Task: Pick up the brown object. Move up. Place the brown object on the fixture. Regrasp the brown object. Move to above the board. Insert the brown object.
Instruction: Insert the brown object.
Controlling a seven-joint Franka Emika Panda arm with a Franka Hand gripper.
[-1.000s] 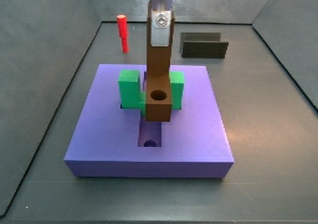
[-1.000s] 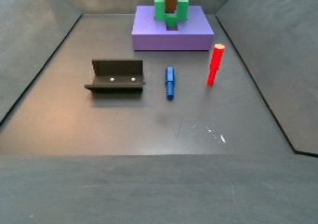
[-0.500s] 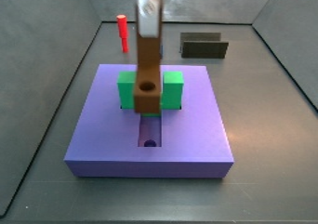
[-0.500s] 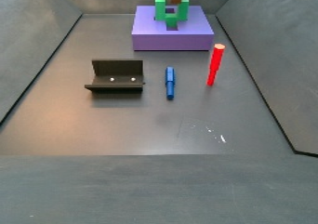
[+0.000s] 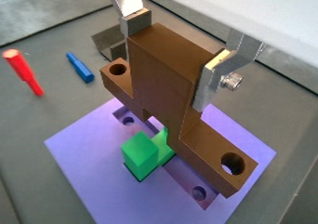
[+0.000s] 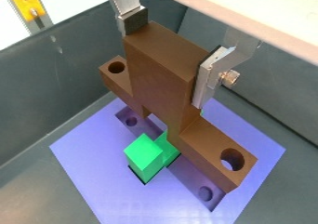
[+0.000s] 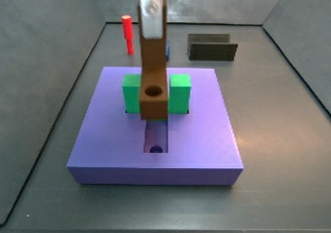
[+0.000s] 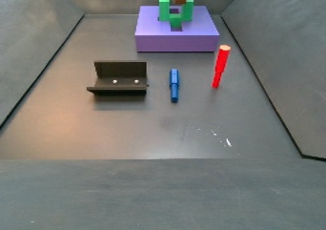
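The tool (image 5: 180,44) is clamped on the upper end of the brown object (image 7: 154,77), holding it upright over the board (image 7: 104,140) so its lower end lines up with the slot (image 7: 157,140) beside the green block (image 7: 132,94), ready for insertion.

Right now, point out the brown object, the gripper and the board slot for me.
brown object (image 7: 154,77), side view, mid bar face
gripper (image 5: 181,44), wrist view, between fingertips
board (image 7: 195,145), side view, bare top; slot (image 7: 157,140), side view, open part
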